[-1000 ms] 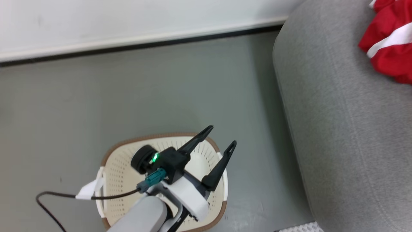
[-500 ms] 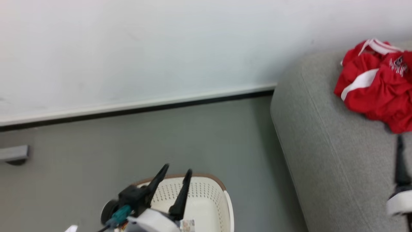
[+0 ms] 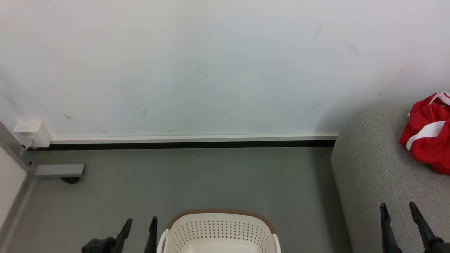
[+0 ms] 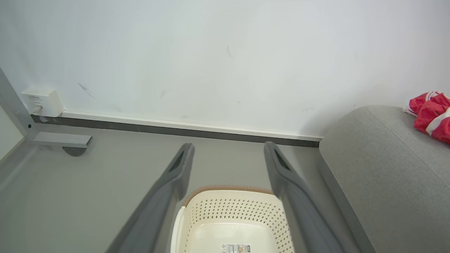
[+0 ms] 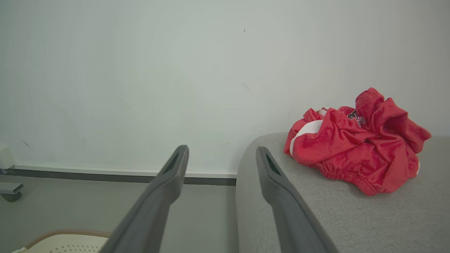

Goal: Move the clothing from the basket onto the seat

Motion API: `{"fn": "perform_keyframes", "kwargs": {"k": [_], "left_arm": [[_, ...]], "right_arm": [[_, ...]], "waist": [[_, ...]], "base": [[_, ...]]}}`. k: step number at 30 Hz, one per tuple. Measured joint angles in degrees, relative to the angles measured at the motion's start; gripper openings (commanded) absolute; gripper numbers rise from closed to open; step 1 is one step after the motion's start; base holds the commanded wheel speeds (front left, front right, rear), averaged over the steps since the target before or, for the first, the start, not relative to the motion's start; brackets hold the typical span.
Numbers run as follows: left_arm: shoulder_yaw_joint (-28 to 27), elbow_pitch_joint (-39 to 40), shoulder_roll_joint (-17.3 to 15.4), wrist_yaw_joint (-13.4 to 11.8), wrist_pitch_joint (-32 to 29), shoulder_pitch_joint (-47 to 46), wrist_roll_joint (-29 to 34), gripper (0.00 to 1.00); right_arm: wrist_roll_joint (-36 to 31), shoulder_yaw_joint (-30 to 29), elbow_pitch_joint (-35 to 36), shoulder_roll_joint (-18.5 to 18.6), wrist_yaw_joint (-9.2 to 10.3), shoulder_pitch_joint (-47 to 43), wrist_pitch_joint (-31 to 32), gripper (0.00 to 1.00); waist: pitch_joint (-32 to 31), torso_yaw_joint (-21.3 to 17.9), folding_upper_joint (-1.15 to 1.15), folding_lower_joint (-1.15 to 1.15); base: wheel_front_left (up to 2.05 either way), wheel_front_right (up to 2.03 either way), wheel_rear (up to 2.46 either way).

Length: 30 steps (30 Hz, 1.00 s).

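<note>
Red fabric, the clothing, is lying in one crumpled heap on the seat, toward the seat's far edge beside the wall and a little in from the rounded end; white stripes and a patch of lettering are showing among the folds; nothing is holding it. The basket is standing on the grey floor, near that rounded end of the seat with a strip of floor between them; in the left wrist view its bottom is showing bare cream plastic with a printed label and no red cloth; the near part of the basket is running off the picture's edge and cannot be checked. The left gripper is hanging just beside the basket's left rim, its two fingers standing wide apart and gripping nothing; the right gripper is hovering over the seat's near part, close to the rounded end and well apart from the heap, fingers likewise spread wide and empty. Judgement: the transfer is looking complete or very nearly so, since every garment in sight is resting on the seat; what is remaining is a check of the hidden near part of the basket, and, should a piece be lying there, one more lift across.
</note>
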State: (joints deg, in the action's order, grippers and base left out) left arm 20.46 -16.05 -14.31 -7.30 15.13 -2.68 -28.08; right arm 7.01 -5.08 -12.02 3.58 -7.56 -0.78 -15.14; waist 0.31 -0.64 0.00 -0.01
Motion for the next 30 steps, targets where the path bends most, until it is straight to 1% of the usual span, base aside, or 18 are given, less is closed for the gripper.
{"fn": "perform_keyframes", "kwargs": {"k": [6,9,12,17,25,30], "left_arm": [[-6.0,-1.3,1.7,2.6,0.0,2.3,2.8,1.0],[-8.4,-2.2,2.8,4.1,0.0,3.4,4.4,1.0],[-10.9,-2.8,3.6,5.1,0.0,4.3,6.2,1.0],[-13.8,-2.9,5.4,6.8,0.0,4.8,9.3,1.0],[-17.3,-2.6,7.8,9.2,0.0,5.1,12.7,1.0],[-19.1,-2.6,8.5,10.3,0.0,5.1,14.0,1.0]], "right_arm": [[-1.6,1.0,-0.7,-0.5,0.0,-2.8,0.0,1.0],[-1.9,1.4,-1.2,-0.6,0.0,-3.7,0.0,1.0],[-0.7,2.1,-2.3,-0.7,0.0,-4.2,0.0,1.0],[-0.5,3.9,-5.1,-0.7,0.0,-4.5,0.0,1.0],[-0.3,4.4,-5.5,-0.7,0.0,-4.2,0.0,1.0],[-0.3,4.7,-5.9,-0.7,0.0,-4.1,0.0,1.0]], "waist": [[-1.2,1.8,0.0,0.01],[-1.6,2.0,0.0,0.01],[-2.0,1.7,0.0,0.01],[-2.4,1.4,0.0,0.01],[-2.5,1.6,0.0,0.02],[-2.5,1.8,0.0,0.02]], "base": [[0.0,0.0,0.0],[0.0,0.0,0.0],[0.0,0.0,0.0],[0.0,0.0,0.0],[0.0,0.0,0.0],[0.0,0.0,0.0]]}}
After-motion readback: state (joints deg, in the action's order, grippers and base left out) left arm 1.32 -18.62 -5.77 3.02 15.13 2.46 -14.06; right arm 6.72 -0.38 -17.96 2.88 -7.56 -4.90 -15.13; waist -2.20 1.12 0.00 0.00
